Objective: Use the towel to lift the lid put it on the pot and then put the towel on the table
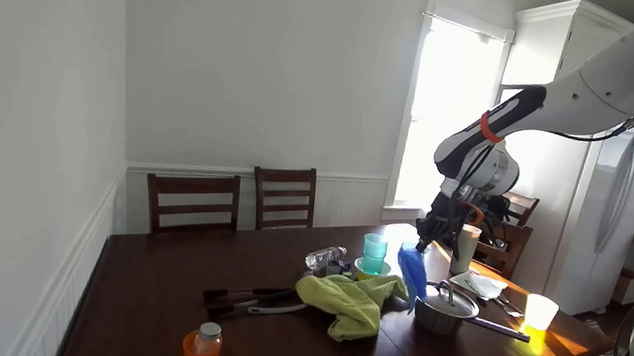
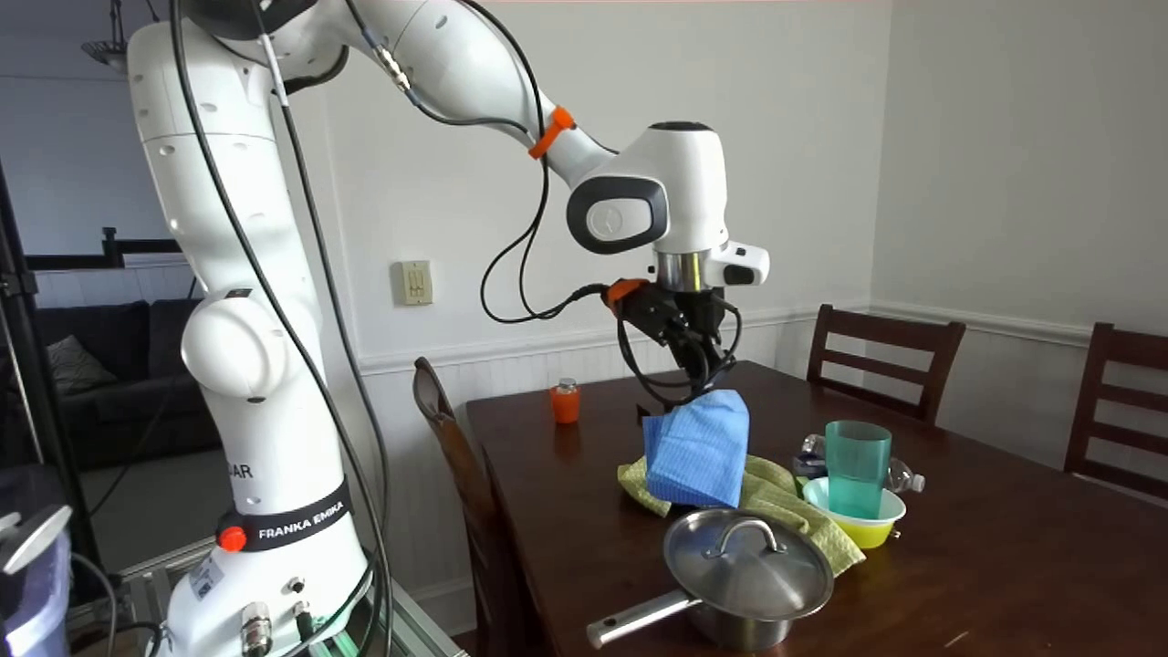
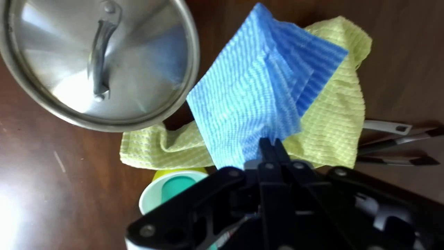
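The hand (image 3: 271,141) was closed tight on the blue towel (image 2: 698,452), which hung down from it. Lower, and near the hand, the lid (image 2: 748,573) sat on the pot (image 2: 737,631); whether the towel touched it could not be told. Below the hand the yellow-green cloth (image 3: 333,116) lay crumpled, taking up the surface (image 2: 1031,570) there, with a bowl (image 2: 865,533) holding a teal cup (image 2: 858,467) close by. Utensils (image 3: 386,126) lay on the hand's side away from the pot; a white cup (image 1: 541,312) stood beyond the pot.
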`<action>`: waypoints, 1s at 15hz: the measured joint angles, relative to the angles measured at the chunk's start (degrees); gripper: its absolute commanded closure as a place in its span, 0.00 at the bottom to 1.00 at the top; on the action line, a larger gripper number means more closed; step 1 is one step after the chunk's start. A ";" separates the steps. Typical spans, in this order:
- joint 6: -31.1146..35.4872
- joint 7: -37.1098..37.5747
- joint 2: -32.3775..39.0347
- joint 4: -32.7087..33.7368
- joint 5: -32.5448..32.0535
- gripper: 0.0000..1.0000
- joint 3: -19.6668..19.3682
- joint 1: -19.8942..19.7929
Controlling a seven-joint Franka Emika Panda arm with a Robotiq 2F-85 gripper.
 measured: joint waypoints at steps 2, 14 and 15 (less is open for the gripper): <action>-2.10 -1.21 -0.81 -1.14 0.69 1.00 0.02 1.85; -7.77 -2.50 -1.31 -5.70 0.73 0.73 1.73 8.77; -7.79 -2.64 -1.33 -6.01 0.71 0.71 1.84 9.01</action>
